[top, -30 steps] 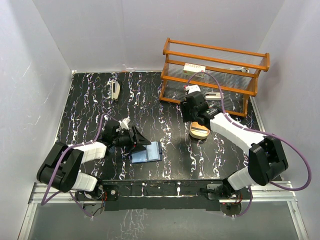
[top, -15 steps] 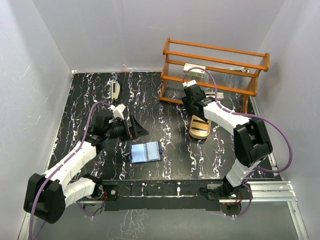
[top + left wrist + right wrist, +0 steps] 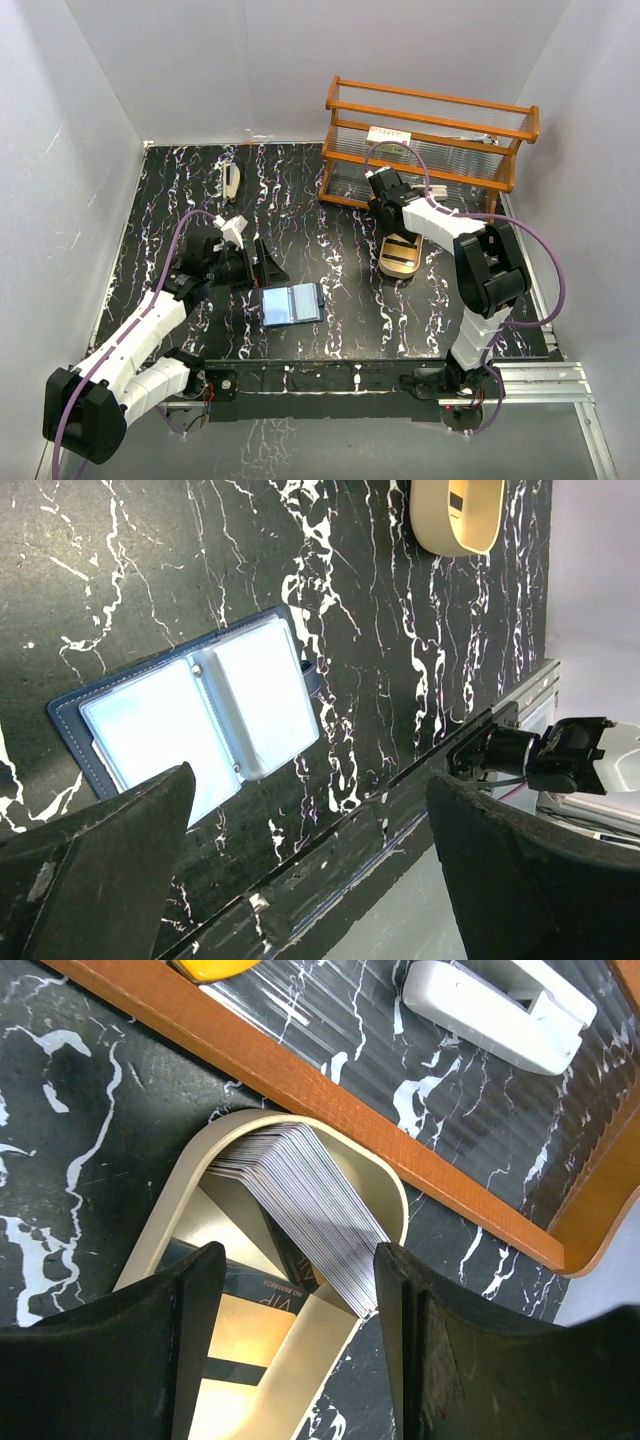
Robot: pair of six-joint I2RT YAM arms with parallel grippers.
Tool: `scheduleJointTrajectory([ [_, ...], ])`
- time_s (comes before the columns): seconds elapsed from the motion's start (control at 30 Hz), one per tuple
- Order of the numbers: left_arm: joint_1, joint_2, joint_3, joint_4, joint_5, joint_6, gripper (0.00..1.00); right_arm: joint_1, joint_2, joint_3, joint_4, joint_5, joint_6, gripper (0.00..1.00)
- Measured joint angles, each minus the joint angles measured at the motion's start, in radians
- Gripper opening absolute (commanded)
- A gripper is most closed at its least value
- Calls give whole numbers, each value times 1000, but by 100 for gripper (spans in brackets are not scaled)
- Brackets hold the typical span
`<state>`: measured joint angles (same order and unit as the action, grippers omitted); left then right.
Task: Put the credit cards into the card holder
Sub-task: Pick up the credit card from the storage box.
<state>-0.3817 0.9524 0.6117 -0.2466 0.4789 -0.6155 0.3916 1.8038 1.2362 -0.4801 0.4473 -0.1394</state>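
While the left end effector (image 3: 268, 265) hangs just beside it with two fingers spread wide and empty, one card holder (image 3: 291, 303) lies open flat on the bench (image 3: 330, 240), near the front middle. It has a navy stitched edge, two glossy pale pockets and one tab. The right end effector (image 3: 300, 1345), fingers apart and gripping nothing, hovers over one smooth oval gold tray (image 3: 160, 1235). The tray holds one fanned stack of thin cards (image 3: 300, 1195), too many to count, and one dark VIP card (image 3: 255, 1295). The bench is black, veined white. One wooden rack (image 3: 430, 100) with ribbed clear shelves carries one white stapler (image 3: 495, 1005).
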Motion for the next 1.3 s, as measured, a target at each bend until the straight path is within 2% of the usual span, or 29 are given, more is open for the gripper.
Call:
scheduleJointTrajectory([
  [0.17, 0, 0, 0, -23, -4, 18, 99, -1, 34, 13, -8, 25, -15, 58],
  [0.93, 0, -4, -1, -30, -7, 24, 99, 1, 52, 44, -43, 77, -13, 36],
  [1.3, 0, 2, -17, -45, -58, -3, 99, 1, 51, 45, -53, 79, -12, 28],
])
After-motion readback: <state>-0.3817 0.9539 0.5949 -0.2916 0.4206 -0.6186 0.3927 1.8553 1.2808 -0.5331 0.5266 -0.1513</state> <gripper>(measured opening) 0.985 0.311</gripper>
